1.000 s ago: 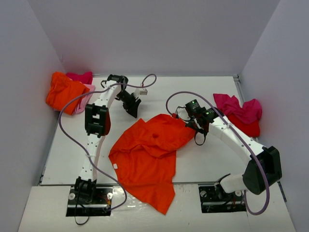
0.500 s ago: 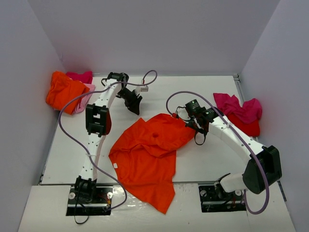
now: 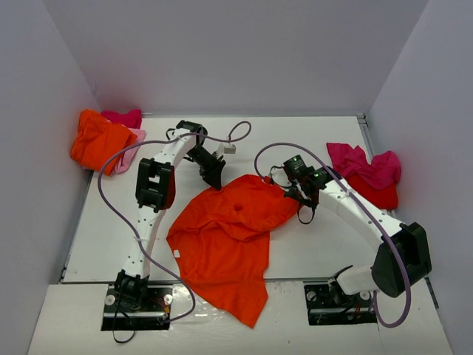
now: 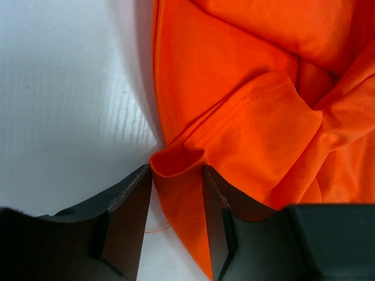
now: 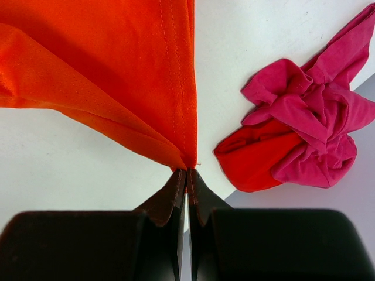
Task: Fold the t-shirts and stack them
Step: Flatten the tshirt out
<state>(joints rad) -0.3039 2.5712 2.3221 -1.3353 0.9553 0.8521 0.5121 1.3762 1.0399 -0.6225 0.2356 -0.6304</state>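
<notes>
A bright orange t-shirt (image 3: pixel 225 237) lies crumpled mid-table, its lower part hanging over the near edge. My left gripper (image 3: pixel 214 177) is at the shirt's far left corner. In the left wrist view its jaws stand apart (image 4: pixel 176 171) with a folded orange hem (image 4: pixel 176 161) between them, not pinched. My right gripper (image 3: pixel 290 194) is shut on the shirt's far right edge; in the right wrist view its jaws (image 5: pixel 186 173) meet on the stitched orange hem (image 5: pixel 176 88).
An orange shirt (image 3: pixel 96 140), a magenta one (image 3: pixel 122 117) and a pale pink one (image 3: pixel 134 144) lie heaped at the back left wall. A magenta shirt (image 3: pixel 366 164) over a red one (image 3: pixel 378 195) lies at the right, also in the right wrist view (image 5: pixel 304 111).
My left gripper has moved right and toward the near side, coming down from the bare table onto the orange shirt's far left corner. The right gripper has held still on the shirt.
</notes>
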